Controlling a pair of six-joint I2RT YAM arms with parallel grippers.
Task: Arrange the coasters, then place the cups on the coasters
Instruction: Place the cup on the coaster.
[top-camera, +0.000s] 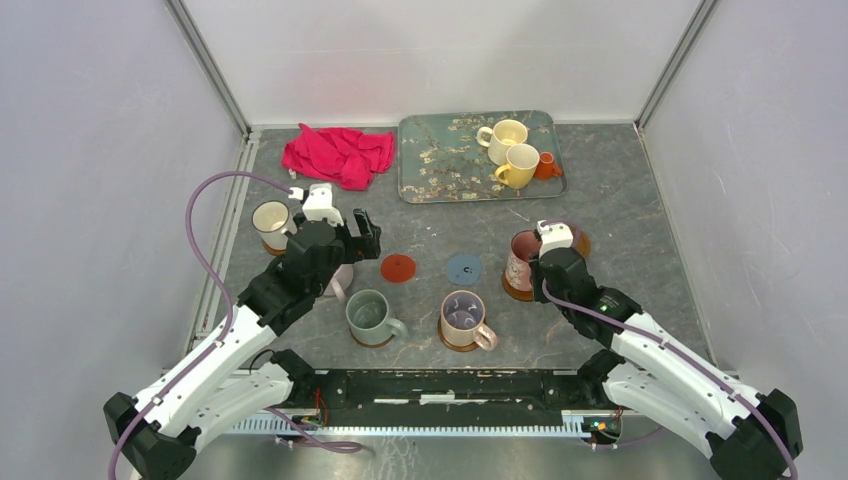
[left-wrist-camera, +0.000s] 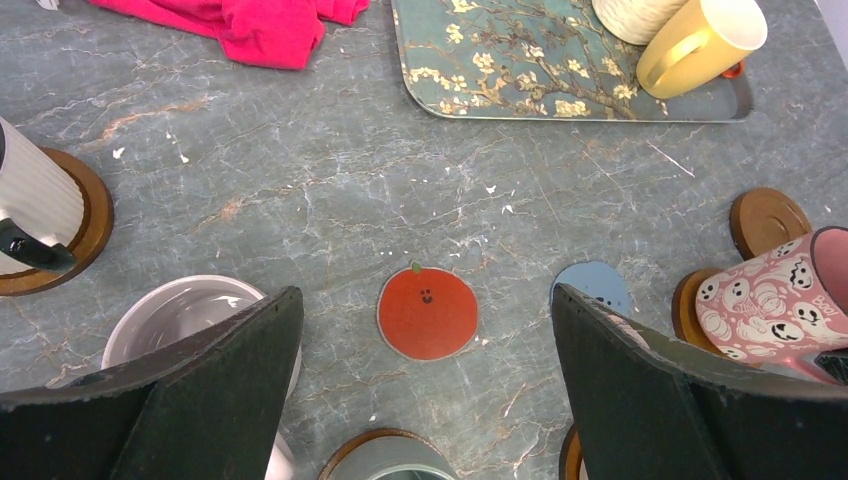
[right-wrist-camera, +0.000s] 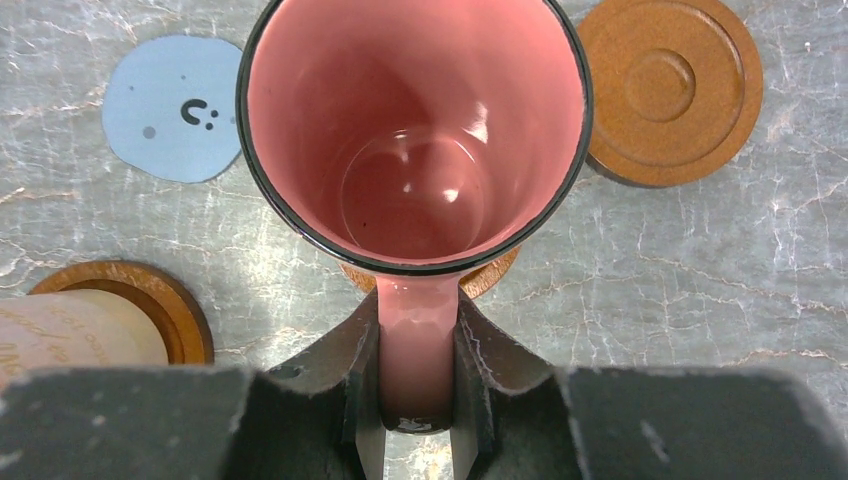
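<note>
R gripper (right-wrist-camera: 418, 385) clenched on pink mug (right-wrist-camera: 415, 150), handle nearward, mouth up; L gripper (left-wrist-camera: 425, 335) released.

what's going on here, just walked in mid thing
The right arm's fingers are clamped on the handle of the pink ghost-patterned ceramic mug, holding it over an amber-brown round coaster. The left arm's fingers stand wide open and empty near the flat red pumpkin coaster, which is bare, as is the blue round coaster. A cream mug, a yellow mug and a tiny orange cup sit on the teal blossom-patterned tray.
</note>
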